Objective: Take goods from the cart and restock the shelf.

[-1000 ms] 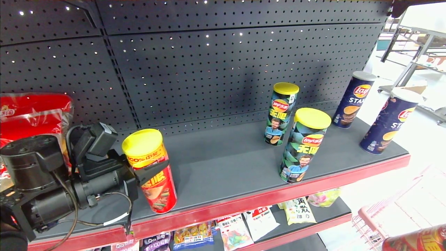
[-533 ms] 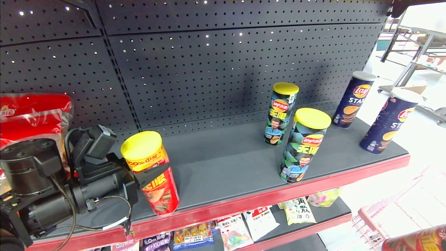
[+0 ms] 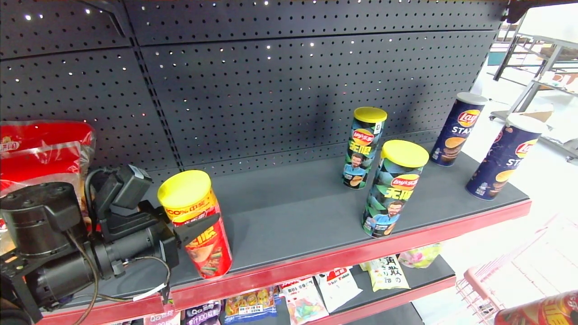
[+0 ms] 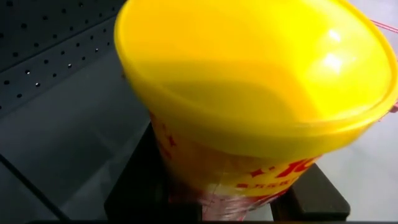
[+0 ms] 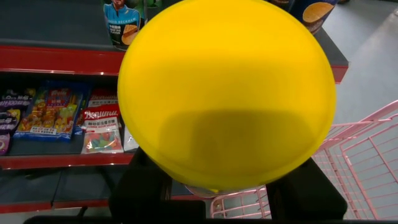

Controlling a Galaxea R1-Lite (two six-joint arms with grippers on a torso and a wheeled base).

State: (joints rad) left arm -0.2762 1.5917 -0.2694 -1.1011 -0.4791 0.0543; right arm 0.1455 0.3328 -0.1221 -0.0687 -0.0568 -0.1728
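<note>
A red chip can [image 3: 205, 246] with a yellow lid stands at the left of the dark shelf board [image 3: 293, 212], close to its red front edge. My left gripper [image 3: 198, 222] is shut on the can's upper half, coming in from the left. In the left wrist view the same can [image 4: 249, 74] sits between the left gripper's [image 4: 230, 199] black fingers. My right gripper [image 5: 224, 199] is shut on a second yellow-lidded can [image 5: 227, 93], held over the pink cart [image 5: 367, 162]. That can's red body [image 3: 542, 309] shows at the bottom right of the head view.
Two green cans [image 3: 363, 146] [image 3: 395, 187] stand mid-shelf and two blue cans [image 3: 457, 128] [image 3: 503, 155] at the right end. Red bags [image 3: 40, 149] lie behind my left arm. Snack packs [image 3: 307, 298] fill the shelf below. Bare board lies between the red and green cans.
My left gripper and the red can have sunk slightly toward the shelf board. The other cans have not moved.
</note>
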